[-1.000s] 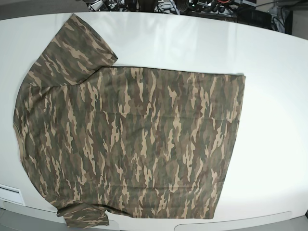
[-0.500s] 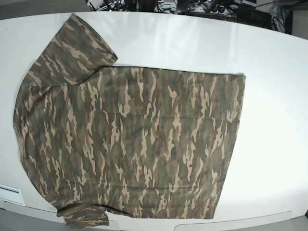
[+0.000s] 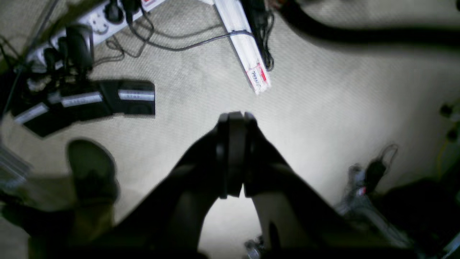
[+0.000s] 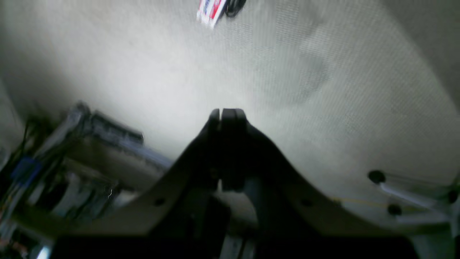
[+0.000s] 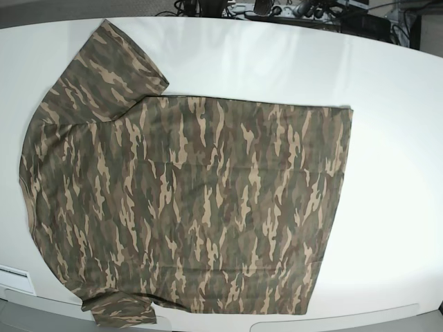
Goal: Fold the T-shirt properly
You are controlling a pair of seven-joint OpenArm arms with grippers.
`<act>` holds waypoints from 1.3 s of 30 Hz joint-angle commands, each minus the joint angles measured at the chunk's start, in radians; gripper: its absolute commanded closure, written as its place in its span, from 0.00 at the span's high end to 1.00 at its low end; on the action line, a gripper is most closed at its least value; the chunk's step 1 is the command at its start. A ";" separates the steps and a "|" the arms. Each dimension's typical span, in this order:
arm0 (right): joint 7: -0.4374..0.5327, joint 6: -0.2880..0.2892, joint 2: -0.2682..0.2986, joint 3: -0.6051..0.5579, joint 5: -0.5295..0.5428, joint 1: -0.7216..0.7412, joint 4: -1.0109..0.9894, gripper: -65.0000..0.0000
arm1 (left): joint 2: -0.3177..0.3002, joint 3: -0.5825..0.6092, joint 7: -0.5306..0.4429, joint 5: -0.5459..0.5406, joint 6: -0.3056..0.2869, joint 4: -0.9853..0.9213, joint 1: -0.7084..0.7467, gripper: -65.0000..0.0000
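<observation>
T-shirt (image 5: 187,207) flat — unfolded, white table (image 5: 394,173)

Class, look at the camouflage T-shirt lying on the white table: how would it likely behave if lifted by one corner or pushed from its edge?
The T-shirt lies flat and thin, so it is probably floppy and would drape from a lifted corner. Pushed, it would likely bunch into wrinkles rather than slide whole across the smooth table. It looks light; rolling or tipping seems unlikely.
</observation>
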 commanded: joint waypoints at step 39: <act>0.013 -0.443 0.306 0.100 -0.639 -0.464 1.087 0.00 | -0.608 -0.423 -0.040 0.489 0.037 0.896 0.231 0.00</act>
